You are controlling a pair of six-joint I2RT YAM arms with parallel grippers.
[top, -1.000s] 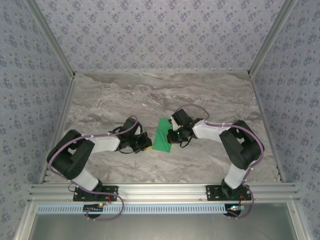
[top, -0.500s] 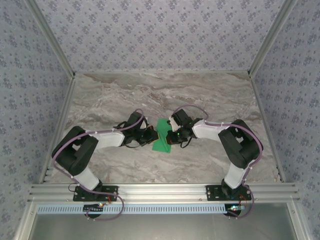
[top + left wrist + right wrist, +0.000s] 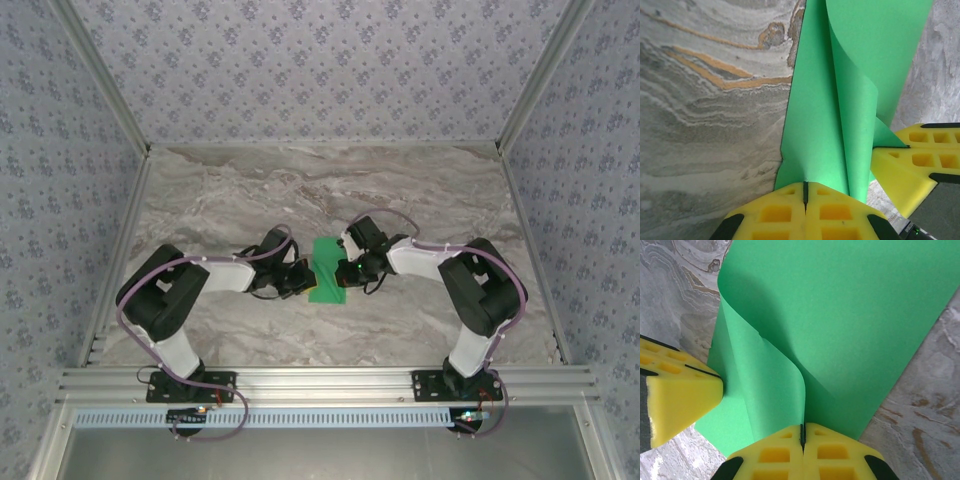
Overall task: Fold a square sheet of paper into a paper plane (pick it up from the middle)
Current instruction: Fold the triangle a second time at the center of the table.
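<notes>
The square sheet of paper is bright green and lies partly folded on the marble table between my two grippers. The right gripper is shut on a raised fold of the sheet, whose edge runs into its closed tips. From the left, my left gripper is shut, with its tip against the sheet at table level. In the top view the left gripper and the right gripper face each other across the paper. The paper plane is not finished yet.
The marble table is bounded by patterned walls at the back and both sides. A metal rail with the arm bases runs along the near edge. The two yellow fingertips stand very close together over the sheet.
The left arm has swung right and forward until its shut gripper reached the sheet's left side. The right gripper has kept its hold, and the sheet has shifted slightly.
</notes>
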